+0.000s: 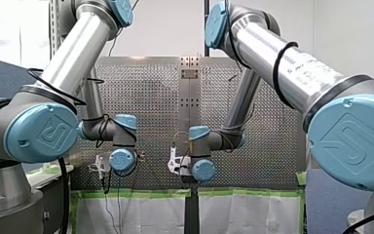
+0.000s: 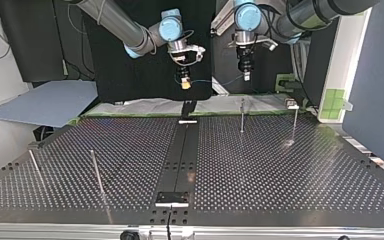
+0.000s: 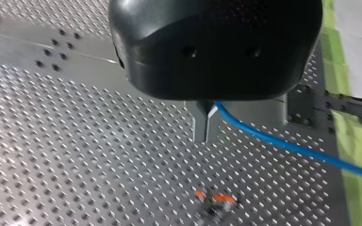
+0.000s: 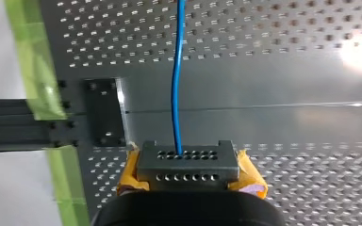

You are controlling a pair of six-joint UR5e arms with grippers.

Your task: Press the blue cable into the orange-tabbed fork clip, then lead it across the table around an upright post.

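Observation:
A thin blue cable [image 2: 214, 80] hangs taut in the air between my two grippers, above the table's far edge. My left gripper [image 3: 206, 128] is shut on one end of it; the cable [image 3: 292, 147] leaves its metal fingers sideways. In the top view this gripper [image 2: 246, 74] is at the right. My right gripper [image 4: 187, 162], with yellow pads, is shut on the cable [image 4: 175, 94], which runs straight ahead from it; in the top view it [image 2: 183, 82] hangs left of the middle. The orange-tabbed fork clip [image 3: 214, 200] sits blurred on the table below my left gripper.
Thin upright posts stand on the perforated table [image 2: 280, 175]: two at the far right of the top view [image 2: 242, 116] [image 2: 295, 122] and two at the near left [image 2: 97, 172] [image 2: 35, 167]. Green tape [image 4: 33, 70] lines the table's edge. A grey board [image 2: 45, 102] lies beyond the far left corner.

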